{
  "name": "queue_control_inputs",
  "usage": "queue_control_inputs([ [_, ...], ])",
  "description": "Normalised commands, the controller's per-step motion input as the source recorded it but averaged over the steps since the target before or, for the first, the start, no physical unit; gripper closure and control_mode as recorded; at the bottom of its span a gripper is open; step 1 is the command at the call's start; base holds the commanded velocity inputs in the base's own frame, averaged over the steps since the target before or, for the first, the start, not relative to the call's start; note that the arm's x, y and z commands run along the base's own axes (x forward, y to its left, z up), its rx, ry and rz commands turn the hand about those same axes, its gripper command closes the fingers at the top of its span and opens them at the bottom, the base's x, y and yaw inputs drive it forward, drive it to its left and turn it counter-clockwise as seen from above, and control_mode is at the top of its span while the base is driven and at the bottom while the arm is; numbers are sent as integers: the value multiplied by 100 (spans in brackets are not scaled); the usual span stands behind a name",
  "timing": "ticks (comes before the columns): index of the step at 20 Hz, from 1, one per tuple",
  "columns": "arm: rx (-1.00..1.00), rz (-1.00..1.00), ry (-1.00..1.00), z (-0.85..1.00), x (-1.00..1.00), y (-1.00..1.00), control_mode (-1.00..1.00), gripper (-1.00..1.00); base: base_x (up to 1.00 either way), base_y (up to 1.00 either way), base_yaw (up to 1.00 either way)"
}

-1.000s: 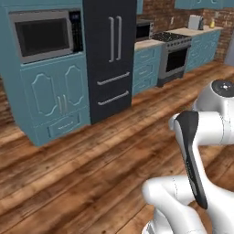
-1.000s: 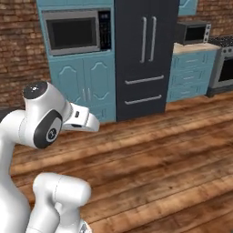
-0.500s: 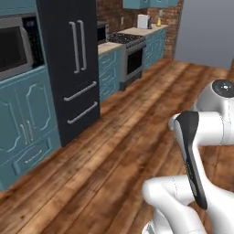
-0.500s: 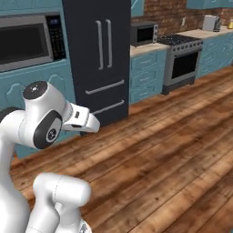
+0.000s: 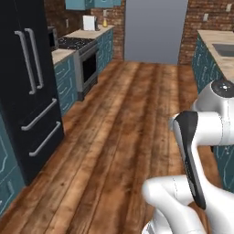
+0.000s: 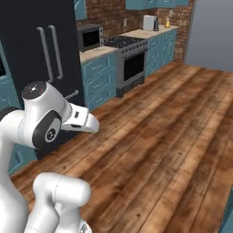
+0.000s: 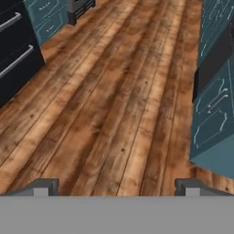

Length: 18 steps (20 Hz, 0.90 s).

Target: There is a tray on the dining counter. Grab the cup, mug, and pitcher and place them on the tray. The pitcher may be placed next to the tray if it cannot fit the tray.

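The tray, the cup, the mug, the pitcher and the dining counter are out of view. In the hand view my gripper is open, its two dark fingertips far apart with nothing between them. It looks down over a bare wooden floor. My white arm is folded up close to the base.
A black fridge stands on the left, and past it a stove and teal cabinets under a microwave. A teal cabinet run with a worktop and sink lines the right. A grey doorway closes the far end.
The whole picture has swung: the base has turned, so the fridge, stove and doorway slid left and the right-hand cabinets came into view. The arm keeps its folded pose, jaws still open.
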Motion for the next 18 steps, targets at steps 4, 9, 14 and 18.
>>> queue_control_inputs([
  [4,0,0,0,0,0,0,100,-100,100,18,-42],
  [9,0,0,0,0,0,0,100,-100,100,15,-31],
  [14,0,0,0,0,0,0,100,-100,99,6,-25],
  [18,0,0,0,0,0,0,100,-100,100,8,-27],
])
